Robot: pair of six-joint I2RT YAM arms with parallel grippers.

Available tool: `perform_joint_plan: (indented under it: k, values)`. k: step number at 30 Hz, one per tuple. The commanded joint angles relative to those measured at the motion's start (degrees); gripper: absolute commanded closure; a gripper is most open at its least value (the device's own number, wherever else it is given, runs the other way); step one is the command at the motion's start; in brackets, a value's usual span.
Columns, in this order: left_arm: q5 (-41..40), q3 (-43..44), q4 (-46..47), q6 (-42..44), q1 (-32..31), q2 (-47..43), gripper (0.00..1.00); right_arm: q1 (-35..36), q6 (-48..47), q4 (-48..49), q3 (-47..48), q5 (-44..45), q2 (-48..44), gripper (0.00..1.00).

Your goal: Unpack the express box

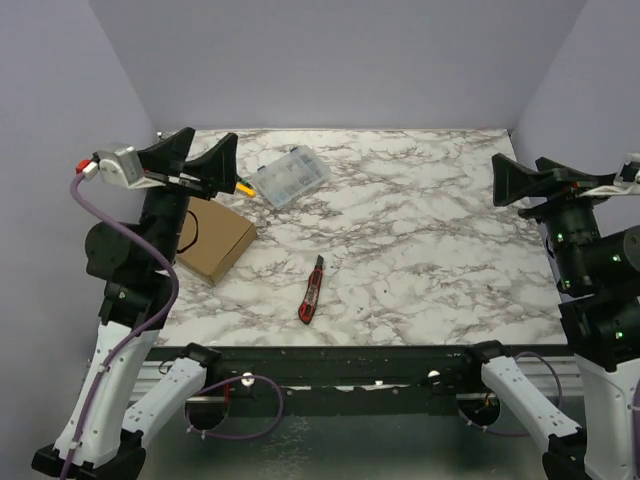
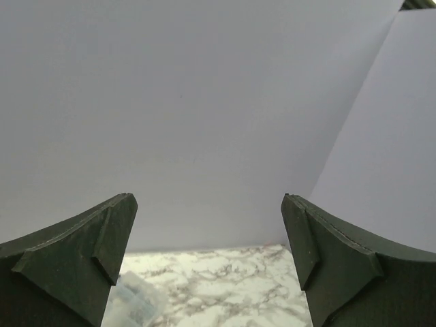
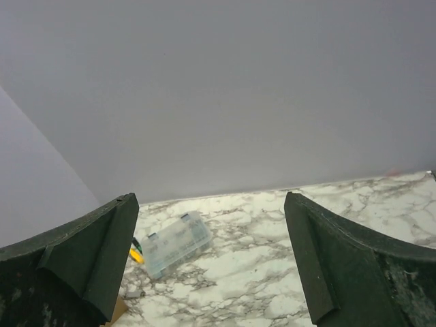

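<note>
Nearest top camera: logged left arm base (image 1: pixel 95 440) and right arm base (image 1: pixel 570 430) at near edge of marble desk (image 1: pixel 430 250). Saw left claw (image 1: pixel 200 160) raised over desk's left side, spread wide, pinching nothing. Confirmed from left wrist view: fingers (image 2: pixel 75 252) far apart, only wall, far strip of desk and part of clear plastic case between. Saw right claw (image 1: pixel 525 185) up at right edge, likewise spread wide and empty. Confirmed from right wrist view: fingers (image 3: pixel 82 259) far apart.

Found express box (image 1: pixel 212 243) flat on desk at near-left, lid down, left end hidden behind left arm, sitting below left claw. Not touched by either claw.

Spotted clear plastic case (image 1: pixel 288 177) further back, just right of left claw, lying diagonally, apart from box. Spotted yellow-tipped item (image 1: pixel 245 189) at case's left end; couldn't tell what. Found red-and-black utility knife (image 1: pixel 311 290) lying mid-desk, right of box, near but not touching, well apart from right claw.
</note>
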Motion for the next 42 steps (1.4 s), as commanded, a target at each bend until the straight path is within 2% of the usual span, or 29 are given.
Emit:
perform_joint_plan:
  k: [1, 8, 13, 18, 22, 25, 27, 29, 33, 37, 42]
  values:
    - [-5.3, 1.0, -11.5, -4.2, 0.2, 4.1, 0.01, 0.3, 1.9, -0.3, -1.9, -0.9, 4.2, 0.0]
    - [-12.7, -2.2, -25.5, -5.5, 0.3, 8.9, 0.02, 0.3, 13.2, -6.2, 0.3, 4.3, 17.0, 0.0]
    - [-16.5, -3.6, -34.4, -4.1, 0.3, 13.5, 0.01, 0.3, 17.9, 2.6, -8.7, 1.1, 18.4, 0.0]
    - [-7.7, -4.7, -38.7, -2.1, 0.5, 18.2, 0.01, 0.3, 16.3, 11.0, -14.4, -10.8, 23.6, 0.0]
    - [-7.5, -7.5, -38.4, -5.1, 1.8, 16.6, 0.01, 0.2, 17.0, 16.7, -15.9, -19.7, 31.9, 0.0]
    - [-8.8, -10.1, -39.0, -6.9, 3.6, 14.7, 0.01, 0.9, 19.1, 24.2, -14.3, -32.4, 41.0, 0.0]
    - [-12.3, -10.7, -41.7, -9.3, 5.5, 15.1, 0.01, 4.6, 18.7, 26.5, -10.8, -34.0, 48.6, 0.0]
    - [-13.2, -10.9, -44.1, -11.2, 8.9, 16.2, 0.01, 9.6, 16.0, 24.3, -4.4, -32.6, 55.8, 0.0]
    - [-9.4, -13.0, -44.7, -15.9, 17.8, 15.6, 0.01, 16.3, 16.6, 22.0, 8.6, -36.3, 69.7, 0.0]
    - [-9.9, -16.6, -45.9, -23.4, 25.2, 13.9, 0.01, 22.2, 16.7, 19.7, 19.3, -36.7, 80.2, 0.0]
    - [-12.8, -20.7, -47.1, -29.1, 29.5, 13.5, 0.01, 26.6, 15.7, 14.9, 32.5, -37.8, 91.6, 0.07]
